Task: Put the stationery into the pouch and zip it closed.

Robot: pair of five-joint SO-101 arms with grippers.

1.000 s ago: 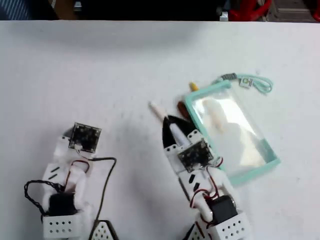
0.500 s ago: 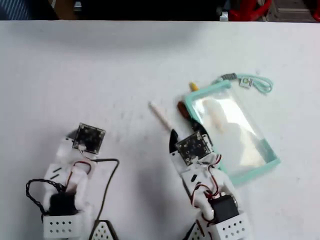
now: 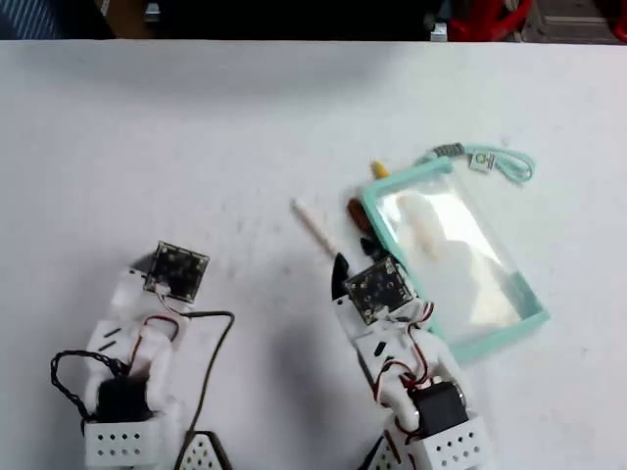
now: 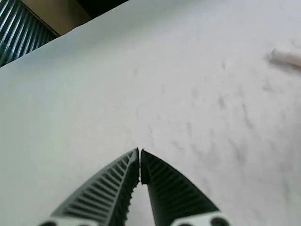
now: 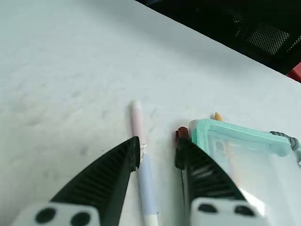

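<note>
The pouch [image 3: 451,259] lies on the counter [image 3: 196,127], with a white pen [image 3: 312,225] and a brown pen [image 3: 357,212] outside it beside its long edge, so packing and zipping seem undone. The right tool [image 5: 158,143] hangs open over the white pen, which runs roughly parallel to that edge. The left tool [image 4: 139,157], well away from the pouch, is closed and empty.

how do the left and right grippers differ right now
The left gripper has its fingers shut, tips touching, while the right gripper has its fingers open. The left gripper is over bare table. The right gripper has a pale pen lying between its fingers, beside the pouch. Both have black ridged fingers and grip nothing.
</note>
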